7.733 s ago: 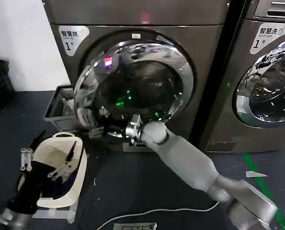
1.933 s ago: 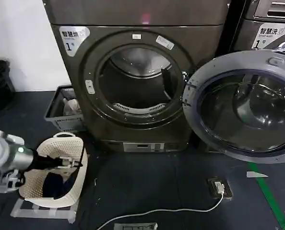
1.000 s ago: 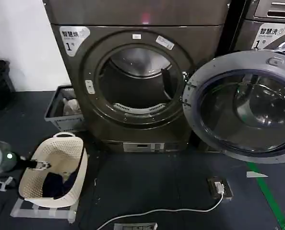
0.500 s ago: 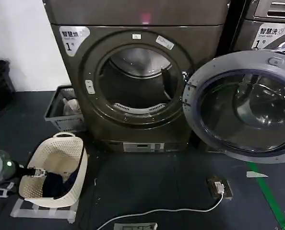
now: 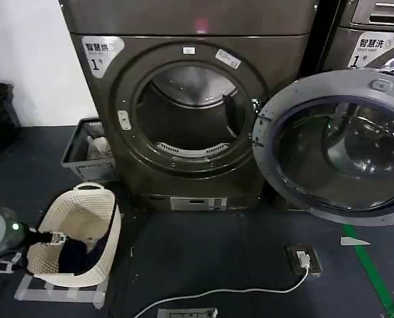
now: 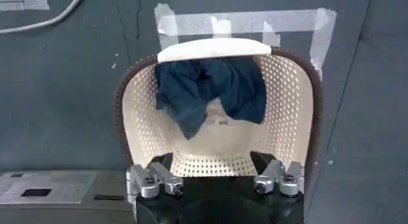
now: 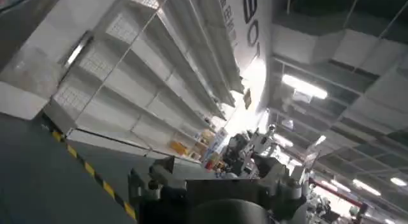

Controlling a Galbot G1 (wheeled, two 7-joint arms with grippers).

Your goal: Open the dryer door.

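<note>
Chrome-ringed dryer door [image 5: 339, 146] hangs swung wide since a few seconds back (job looks done); left claw [image 6: 217, 180] has drifted over the basket [image 6: 284, 110], spread, empty

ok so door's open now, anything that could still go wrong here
The dryer door stands swung wide across the neighbouring machine, so an arm swinging back could clip it. The left gripper hangs open over the laundry basket and could snag the dark cloth. A white cable trails across the floor.
</note>
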